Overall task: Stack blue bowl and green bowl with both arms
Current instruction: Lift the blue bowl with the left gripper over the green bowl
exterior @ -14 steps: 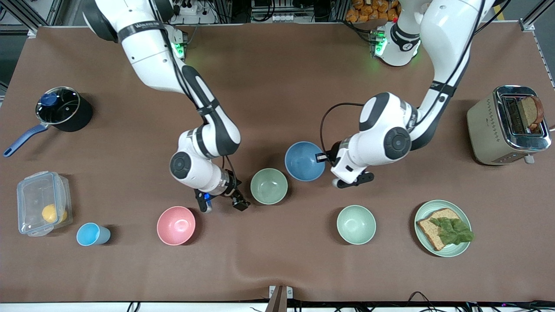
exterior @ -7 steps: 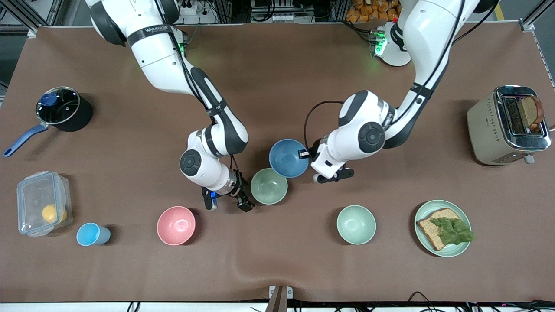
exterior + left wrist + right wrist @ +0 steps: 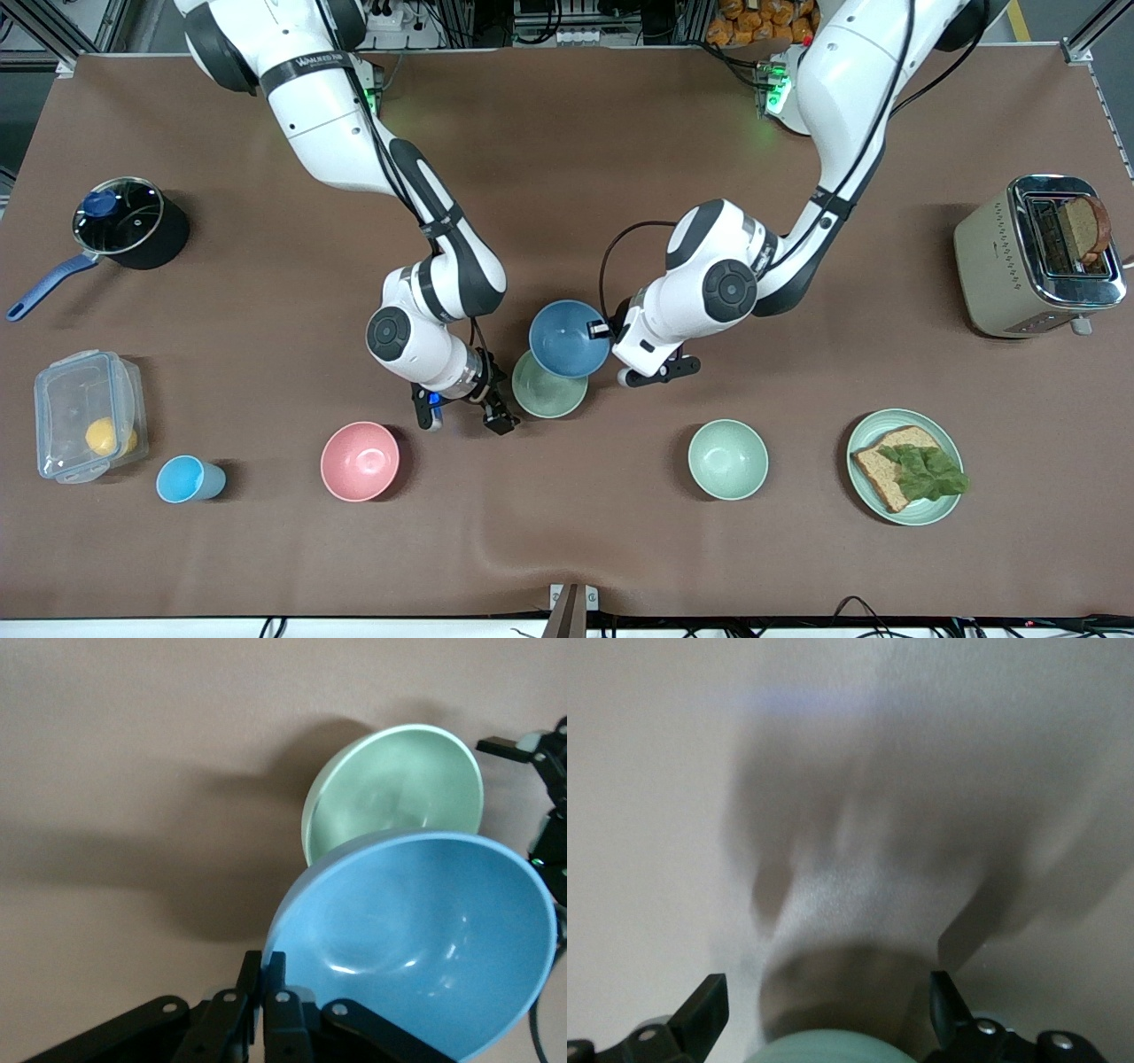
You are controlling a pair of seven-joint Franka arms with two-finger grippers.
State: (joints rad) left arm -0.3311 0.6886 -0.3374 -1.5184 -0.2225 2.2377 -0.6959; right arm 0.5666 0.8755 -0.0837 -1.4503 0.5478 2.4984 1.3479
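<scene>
The blue bowl [image 3: 568, 338] hangs tilted in the air, over the part of the green bowl [image 3: 547, 395] that lies farther from the camera. My left gripper [image 3: 603, 330] is shut on the blue bowl's rim. The left wrist view shows the pinch [image 3: 264, 962], the blue bowl [image 3: 416, 939] and the green bowl [image 3: 394, 788] below it. The green bowl stands on the table's middle. My right gripper [image 3: 462, 416] is open and empty, low beside the green bowl toward the right arm's end. In the right wrist view the gripper [image 3: 824, 1010] is spread, with the green bowl's rim [image 3: 833, 1049] at the edge.
A paler mint bowl [image 3: 728, 459], a pink bowl [image 3: 360, 461] and a light-blue cup [image 3: 189, 478] stand nearer the camera. A plate with bread [image 3: 945, 507] and a toaster [image 3: 997, 257] are at the left arm's end. A pot [image 3: 128, 221] and a plastic box [image 3: 89, 427] are at the right arm's end.
My left arm carried the blue bowl toward the right arm's end until it overlaps the green bowl. My right gripper shifted closer to the green bowl, then held still.
</scene>
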